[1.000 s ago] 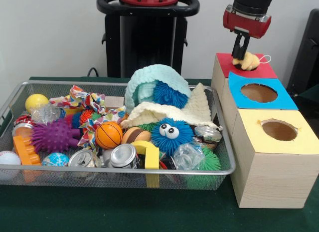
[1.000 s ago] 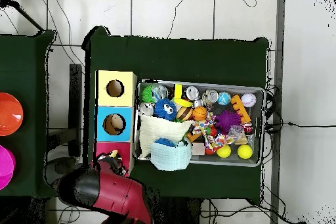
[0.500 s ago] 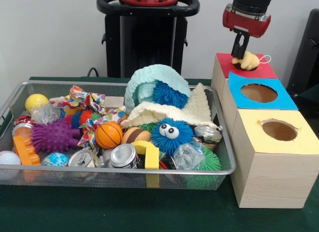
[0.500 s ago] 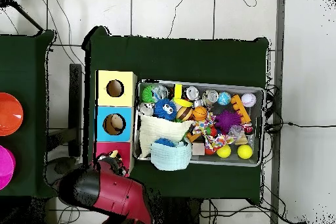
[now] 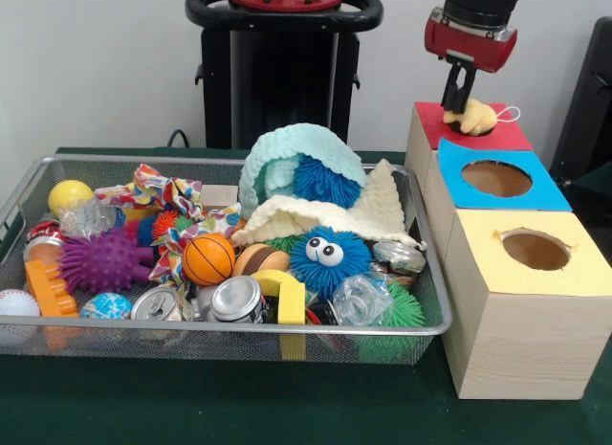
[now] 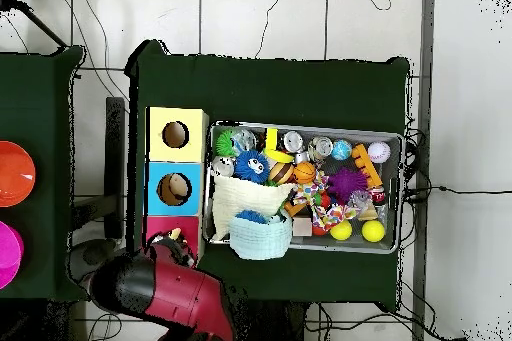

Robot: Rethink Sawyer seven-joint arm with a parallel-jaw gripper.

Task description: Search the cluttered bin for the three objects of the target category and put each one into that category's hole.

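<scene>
Surface: we see a dark green tablecloth (image 5: 239,407).
Nearest box: yellow-topped box (image 5: 531,306), hole bare.
Bin: wire basket (image 5: 191,335) left of it, packed with balls, cans, cloths.
Middle: blue-topped box (image 5: 497,182).
Far: red-topped box (image 5: 430,129); yellow plush toy (image 5: 475,118) sits at its hole.
Claw: gripper (image 5: 457,99) just above the plush; whether it grips, we cannot tell.

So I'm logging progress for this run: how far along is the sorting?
In hand: the gripper sits directly above a pale yellow soft toy resting at the hole of the red-topped wooden box; it is not yet fully down. Whether earlier items already went in cannot be seen. Left: the wire mesh bin is full of clutter, so any further targets must be searched out there.
</scene>
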